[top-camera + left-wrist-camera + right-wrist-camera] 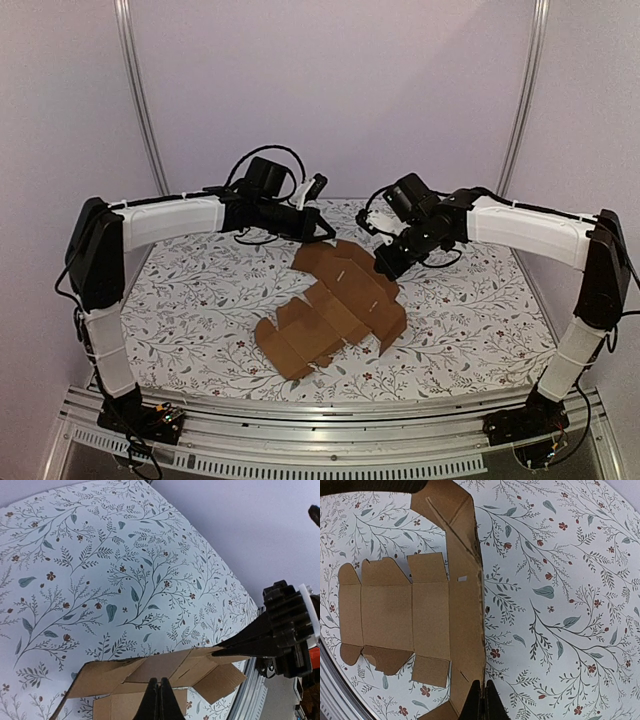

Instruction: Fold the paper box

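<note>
Half holding the paper box [335, 305] up off the bench [200, 290], clamping its edge in the right fingers [474, 705]. Pressing left fingers [152, 705] together beside its far flap.

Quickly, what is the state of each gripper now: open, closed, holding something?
Left gripper: closed, tips over the paper box; a grip on it cannot be told.
Right gripper: closed on the edge of the paper box.

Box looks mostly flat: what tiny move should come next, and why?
Probably the right gripper should lift slightly, folding that panel upward: its jaws look shut on the box edge, the left gripper rests shut at the same end, and the rest lies flat.
</note>
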